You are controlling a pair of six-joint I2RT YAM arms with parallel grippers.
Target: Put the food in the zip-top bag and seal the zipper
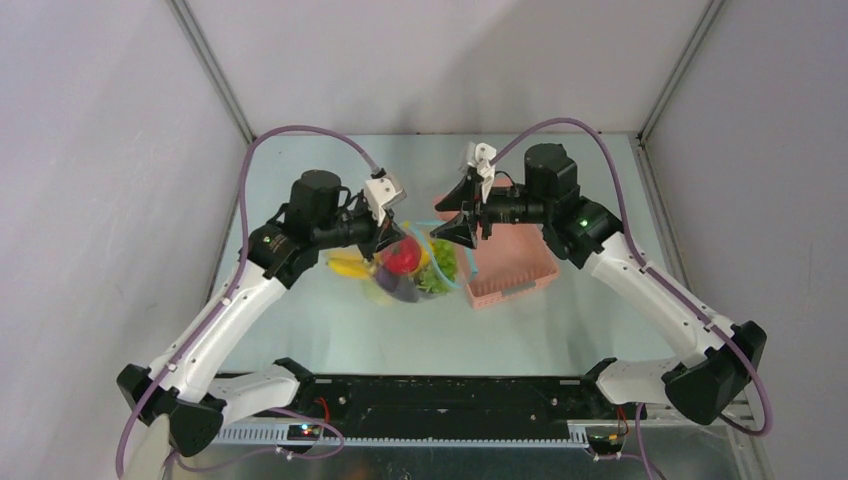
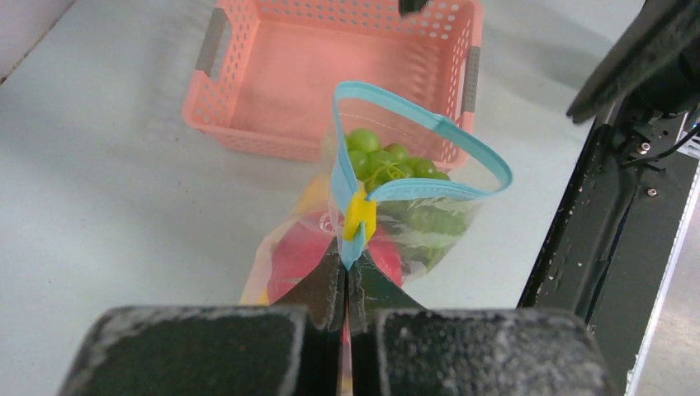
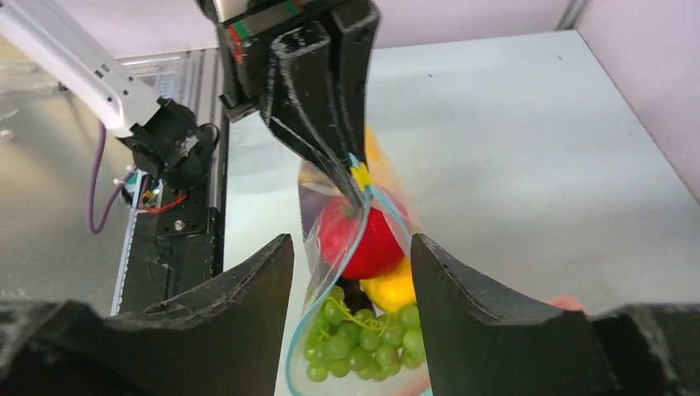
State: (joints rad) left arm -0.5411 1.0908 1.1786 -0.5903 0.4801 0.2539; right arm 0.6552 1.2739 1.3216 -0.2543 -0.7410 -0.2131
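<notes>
Pink basket [image 2: 248, 139]: beside the bag
Zip-top bag [image 2: 417, 227]: between both grippers, mouth gaping; thin, floppy film, probably slippery
Left gripper [image 2: 345, 268]: clamped on the zipper's end
Right gripper [image 3: 351, 247]: jaws parted, empty, astride the mouth
Food [image 2: 384, 158]: inside the bag, likely light
Zipper [image 2: 429, 122]: likely the stiffest part, best grip
Yellow slider [image 2: 359, 216]: just above the left fingertips

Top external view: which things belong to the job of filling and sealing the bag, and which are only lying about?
For the job: clear floppy plastic zip-top bag; its light blue zipper strip; green grapes, red round fruit and yellow banana; left gripper, shut on the bag's edge; right gripper, open.
Lying about: pink perforated plastic basket.
</notes>
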